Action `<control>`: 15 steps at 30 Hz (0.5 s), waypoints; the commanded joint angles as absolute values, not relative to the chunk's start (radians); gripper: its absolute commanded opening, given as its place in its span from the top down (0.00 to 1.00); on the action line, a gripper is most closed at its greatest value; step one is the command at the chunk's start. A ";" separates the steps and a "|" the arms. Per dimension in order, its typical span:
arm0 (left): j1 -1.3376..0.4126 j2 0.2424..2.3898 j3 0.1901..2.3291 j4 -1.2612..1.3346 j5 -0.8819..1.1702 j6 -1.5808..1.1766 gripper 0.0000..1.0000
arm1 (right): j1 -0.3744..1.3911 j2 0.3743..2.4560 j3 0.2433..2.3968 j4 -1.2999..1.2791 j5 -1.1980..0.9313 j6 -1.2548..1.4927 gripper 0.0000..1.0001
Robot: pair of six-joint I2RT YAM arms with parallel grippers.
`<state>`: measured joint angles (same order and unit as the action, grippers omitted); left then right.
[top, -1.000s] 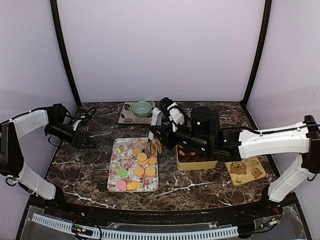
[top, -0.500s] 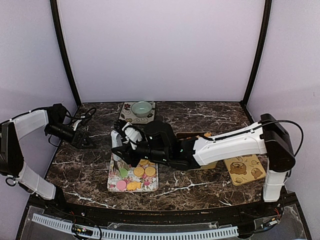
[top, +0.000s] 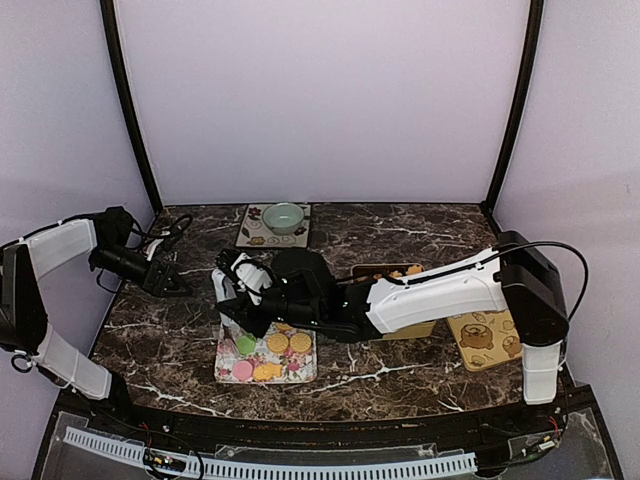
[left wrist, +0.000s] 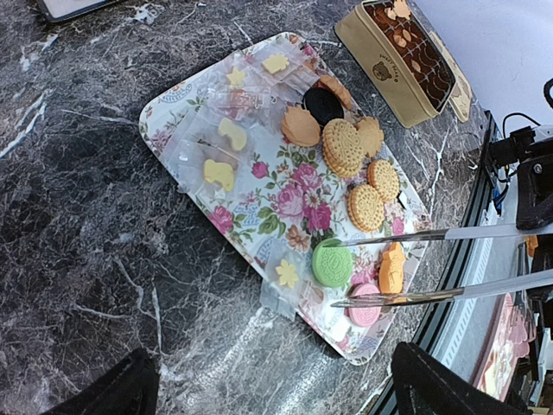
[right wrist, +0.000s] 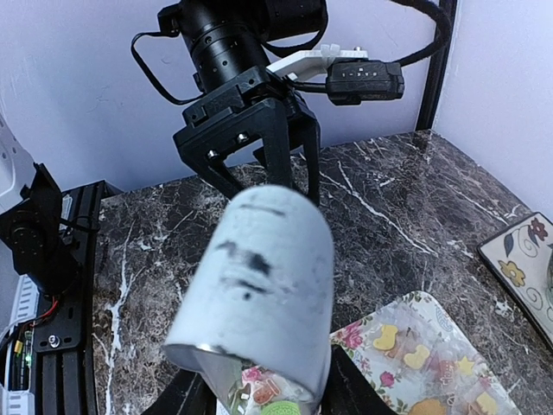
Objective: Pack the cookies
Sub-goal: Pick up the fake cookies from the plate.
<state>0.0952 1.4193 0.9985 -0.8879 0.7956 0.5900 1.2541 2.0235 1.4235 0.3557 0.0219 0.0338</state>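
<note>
Plenty of cookies (left wrist: 346, 147) left to shift from the floral tray (left wrist: 285, 203) at mid-frame to the tin (left wrist: 380, 69) at upper right. Hold the right claw (right wrist: 263, 385) part-closed on the white-wrapped tongs (left wrist: 432, 233), with nothing pinched so far. Centre the open tips either side of the green cookie (left wrist: 332, 263) at lower right, lower flat to the tray, squeeze gently to avoid crumbling, then lift straight up. Leave the left claw (top: 172, 284), wide open and empty, parked over the worktop's (top: 400, 375) left edge.

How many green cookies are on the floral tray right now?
1. The green cookie lies on the floral tray near its corner, beside the pink cookie, by the upper tip of the tongs. Stacked cookies could hide another.
</note>
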 commanded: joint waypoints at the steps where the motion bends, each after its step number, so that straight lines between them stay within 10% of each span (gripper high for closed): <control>1: 0.091 1.407 1.017 -0.911 0.811 0.597 0.03 | 1.256 2.033 1.456 0.390 0.054 -0.002 0.60; 15: 0.091 1.413 1.019 -0.910 0.814 0.596 0.03 | 1.258 2.030 1.460 0.367 0.099 -0.046 0.60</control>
